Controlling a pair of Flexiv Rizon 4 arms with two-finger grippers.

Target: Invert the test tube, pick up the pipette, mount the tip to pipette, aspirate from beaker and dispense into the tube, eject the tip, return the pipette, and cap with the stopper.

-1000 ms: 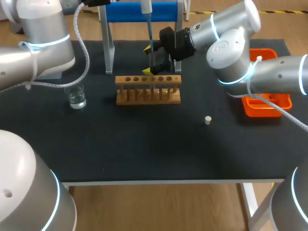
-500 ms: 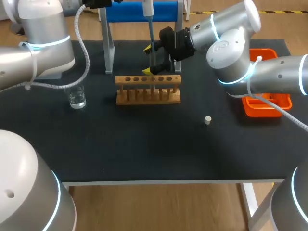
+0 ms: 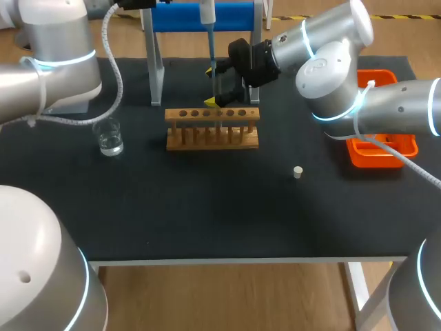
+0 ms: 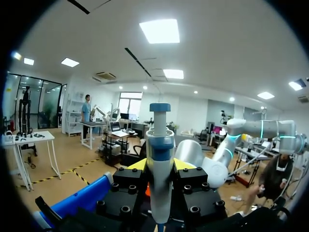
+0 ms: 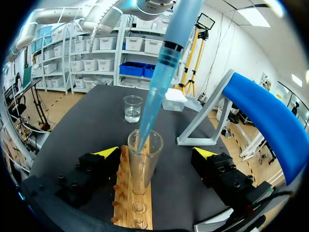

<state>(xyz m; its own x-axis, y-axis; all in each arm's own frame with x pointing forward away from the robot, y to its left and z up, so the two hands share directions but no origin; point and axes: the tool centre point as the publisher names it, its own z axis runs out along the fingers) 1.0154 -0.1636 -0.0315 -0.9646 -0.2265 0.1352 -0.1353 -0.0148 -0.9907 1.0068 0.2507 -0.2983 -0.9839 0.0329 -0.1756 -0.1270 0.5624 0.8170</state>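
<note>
My left gripper (image 4: 161, 165) is shut on the blue pipette (image 4: 160, 159) and holds it upright above the rack. The pipette (image 3: 209, 41) comes down from the far edge, and its tip (image 5: 145, 130) sits in the mouth of a clear test tube (image 5: 144, 164). The tube stands in the wooden rack (image 3: 212, 128). My right gripper (image 3: 212, 85) is open at the rack's far side. In the right wrist view, the right gripper (image 5: 155, 153) has a yellow tip on each side of the tube, well apart from the glass. A beaker (image 3: 109, 138) with clear liquid stands left of the rack.
A small white stopper (image 3: 298, 172) lies on the black mat right of the rack. An orange tray (image 3: 382, 148) sits at the right edge. The blue-topped pipette stand (image 3: 179, 17) rises behind the rack, with a white box (image 5: 174, 100) beside it.
The pipette and my left arm have shifted slightly to the left. The right arm has kept still.
</note>
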